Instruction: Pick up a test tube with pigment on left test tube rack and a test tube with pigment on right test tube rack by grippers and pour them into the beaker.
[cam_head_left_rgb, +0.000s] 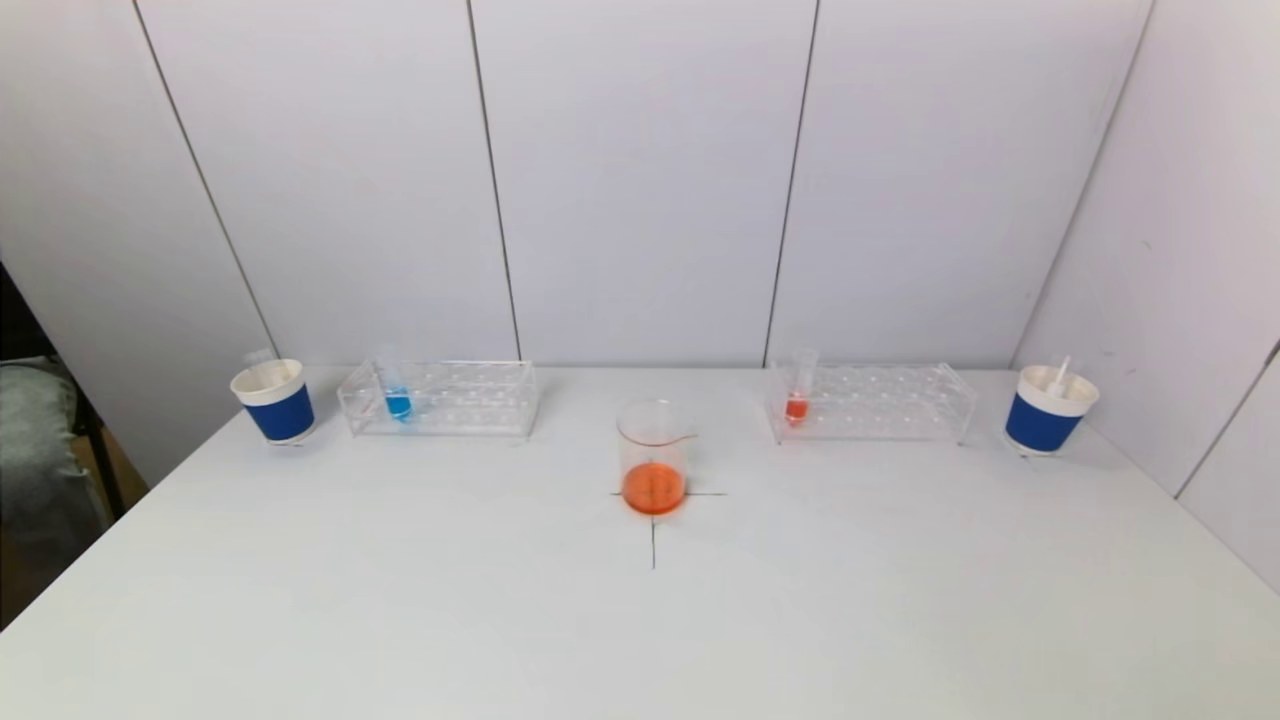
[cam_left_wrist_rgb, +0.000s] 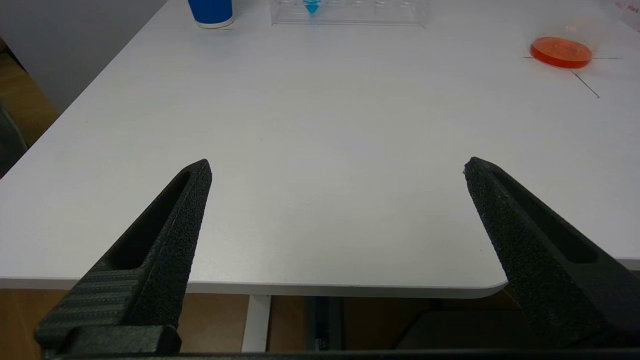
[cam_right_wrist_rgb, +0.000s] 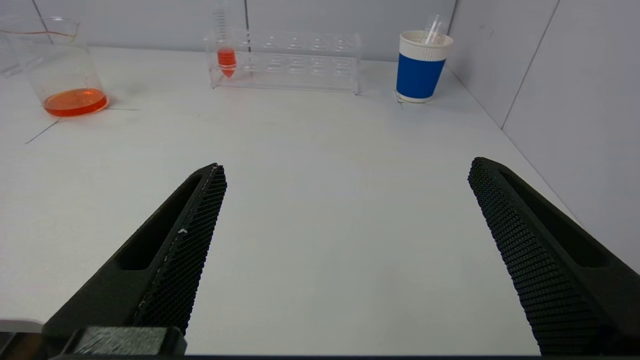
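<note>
Clear beaker (cam_head_left_rgb: 653, 458) sits mid-tabletop (cam_head_left_rgb: 400, 600), reachable by both arms. Blue tube (cam_head_left_rgb: 396, 392) stands in the left rack (cam_head_left_rgb: 440, 398), orange tube (cam_head_left_rgb: 799, 387) in the right rack (cam_head_left_rgb: 868, 402). Left gripper (cam_left_wrist_rgb: 337, 167) and right gripper (cam_right_wrist_rgb: 347, 167) hover near the front edge, wide open, empty.

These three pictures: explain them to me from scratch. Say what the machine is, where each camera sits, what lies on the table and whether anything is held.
This is a two-armed robot seen through three cameras. The wide picture comes from its head; the arms are out of its sight. The other two come from cameras on its wrists.

The black prongs are each arm's grasping part: the left end effector and the right end effector, both open, holding nothing, near the edge of the white table.

On the table:
- a clear glass beaker with orange liquid;
- a clear left rack holding a blue-filled tube;
- a clear right rack holding a red-filled tube;
- a blue paper cup at each far end.
</note>
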